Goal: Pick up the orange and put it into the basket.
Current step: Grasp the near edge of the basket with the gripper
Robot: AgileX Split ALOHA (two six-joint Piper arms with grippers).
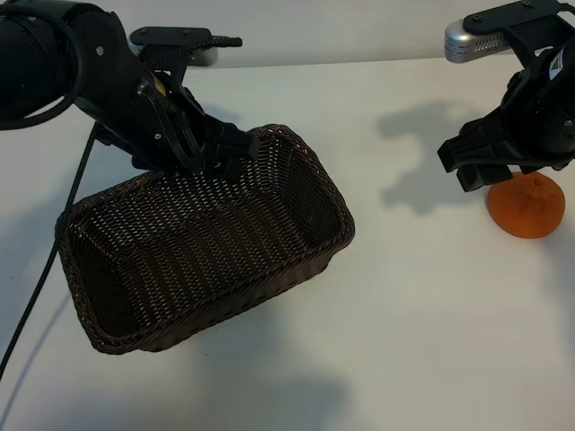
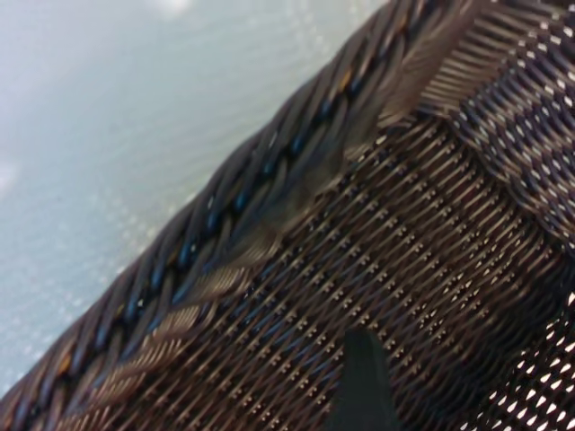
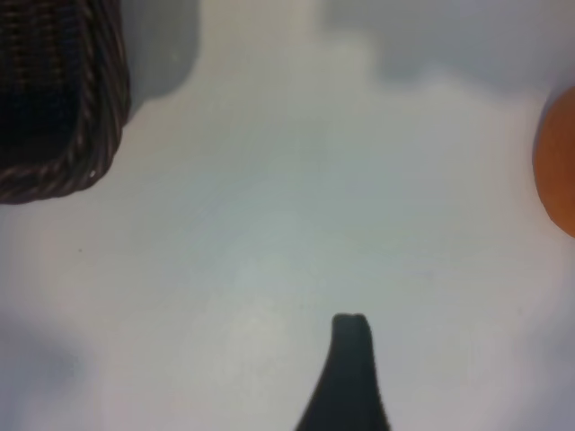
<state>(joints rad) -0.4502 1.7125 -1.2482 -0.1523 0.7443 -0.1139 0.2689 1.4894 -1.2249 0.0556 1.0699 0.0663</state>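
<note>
The dark brown woven basket (image 1: 344,218) lies left of centre on the white table. My left gripper (image 1: 226,149) is at its far rim, open. In the left wrist view one finger (image 2: 364,382) hovers above the inside of the basket. The orange (image 1: 530,206) sits on the table at the far right. My right gripper (image 1: 463,168) hovers open just above and left of it, covering part of the fruit. The right wrist view shows one finger (image 3: 350,359) over bare table, the orange (image 3: 559,171) at the picture's edge and a basket corner (image 3: 90,153).
A black cable (image 1: 45,269) hangs from the left arm past the basket's left end. White table (image 1: 422,269) stretches between the basket and the orange. Arm shadows fall on the table behind the right gripper.
</note>
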